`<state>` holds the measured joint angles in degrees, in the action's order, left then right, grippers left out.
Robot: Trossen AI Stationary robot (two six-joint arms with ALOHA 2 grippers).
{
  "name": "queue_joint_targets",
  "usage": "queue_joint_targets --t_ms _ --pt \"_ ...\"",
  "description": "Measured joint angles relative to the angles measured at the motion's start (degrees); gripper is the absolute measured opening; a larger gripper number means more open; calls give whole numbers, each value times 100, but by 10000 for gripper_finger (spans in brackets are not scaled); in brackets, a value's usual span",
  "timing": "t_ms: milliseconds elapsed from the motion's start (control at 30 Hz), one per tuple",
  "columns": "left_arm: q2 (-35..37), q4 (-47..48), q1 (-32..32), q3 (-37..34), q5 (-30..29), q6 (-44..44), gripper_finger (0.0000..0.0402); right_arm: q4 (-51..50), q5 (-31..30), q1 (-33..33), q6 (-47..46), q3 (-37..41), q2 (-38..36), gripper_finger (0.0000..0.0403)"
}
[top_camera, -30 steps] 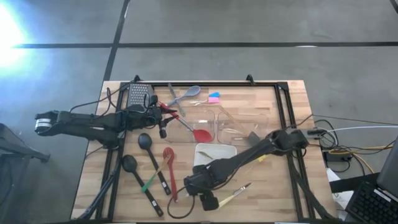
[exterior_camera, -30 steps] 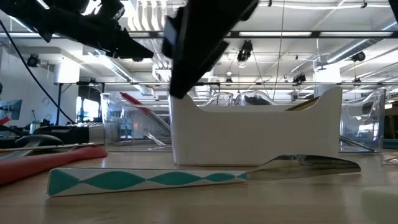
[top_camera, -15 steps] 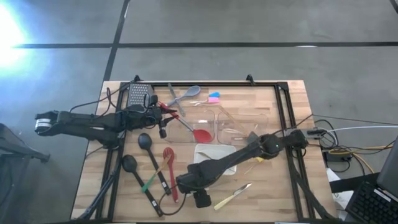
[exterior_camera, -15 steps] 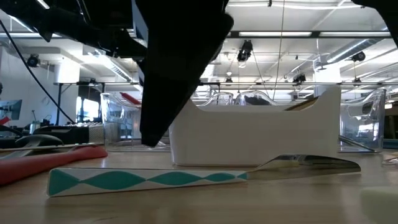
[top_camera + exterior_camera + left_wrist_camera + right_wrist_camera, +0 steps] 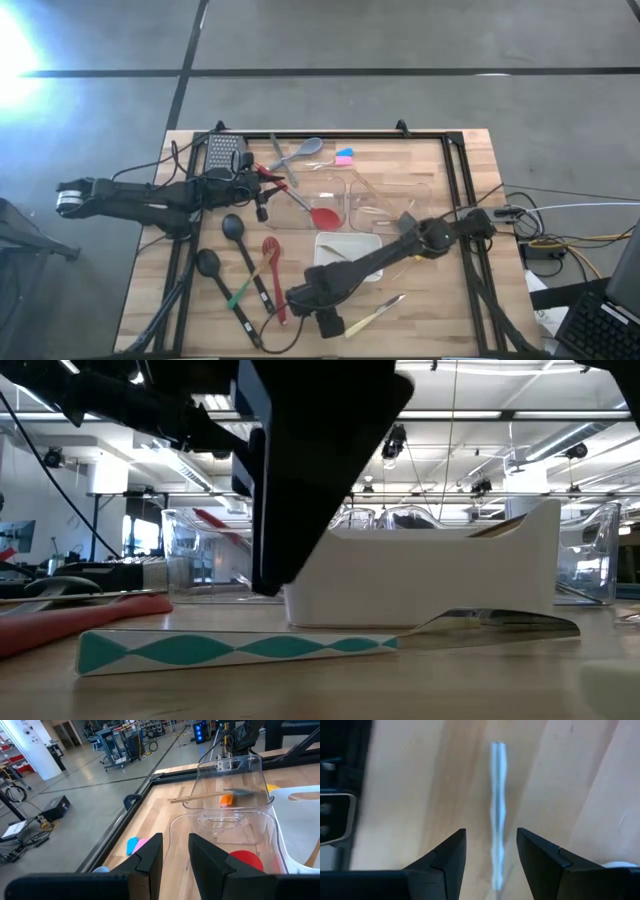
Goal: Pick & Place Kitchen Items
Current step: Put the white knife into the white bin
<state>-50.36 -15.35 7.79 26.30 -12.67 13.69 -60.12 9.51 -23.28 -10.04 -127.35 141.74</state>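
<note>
Knife [image 5: 497, 815] shows clearly from the right wrist, lying on the wood straight ahead, in line with the gap between the two spread fingers [image 5: 445, 857]. From above, that knife [image 5: 373, 313] is hidden under the right gripper [image 5: 322, 318], near the table's front edge. The right arm stretches low and long across the white tray [image 5: 347, 246]. The left gripper [image 5: 262, 195] waits by a clear bin [image 5: 320, 195], fingers a little apart, holding nothing.

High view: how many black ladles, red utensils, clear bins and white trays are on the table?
Black ladles: 2
Red utensils: 2
Clear bins: 2
White tray: 1
Total: 7
</note>
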Motion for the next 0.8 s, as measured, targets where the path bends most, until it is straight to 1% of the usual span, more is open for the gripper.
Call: queue_joint_targets --t_ms 100,200,267,300,367,433,500,567,633,700,800 --pt "1 -5 1 2 0 0 99 -200 -46 -54 10 -106 -10 166" --pt "1 -5 0 2 0 -13 99 -629 -491 -70 28 -366 -21 166" --pt "1 -5 -2 2 75 -94 99 -1036 -785 -58 -130 -653 -55 166" --pt "3 -5 -2 2 189 -152 99 -1222 -933 -56 -265 -767 -102 166" --pt "5 -3 -4 4 507 -280 99 -1364 -1113 -51 -598 -651 -398 166" --pt "5 17 -18 4 948 -354 99 -1535 -1269 -87 -965 -578 -682 163" --pt "10 155 -67 36 1362 -373 99 -1791 -1551 -168 -1268 -535 -925 156" --pt "12 598 -189 144 1442 -497 99 -1929 -1984 -304 -1448 -449 -1192 146" --pt "-25 1211 -420 302 1358 -686 99 -2101 -2577 -450 -1551 -313 -1469 135" --pt "-122 1754 -794 430 1128 -919 99 -2243 -3348 -619 -1657 -112 -1750 124" --pt "-329 2087 -1536 594 626 -1106 99 -2368 -4442 -815 -1831 278 -2172 109"
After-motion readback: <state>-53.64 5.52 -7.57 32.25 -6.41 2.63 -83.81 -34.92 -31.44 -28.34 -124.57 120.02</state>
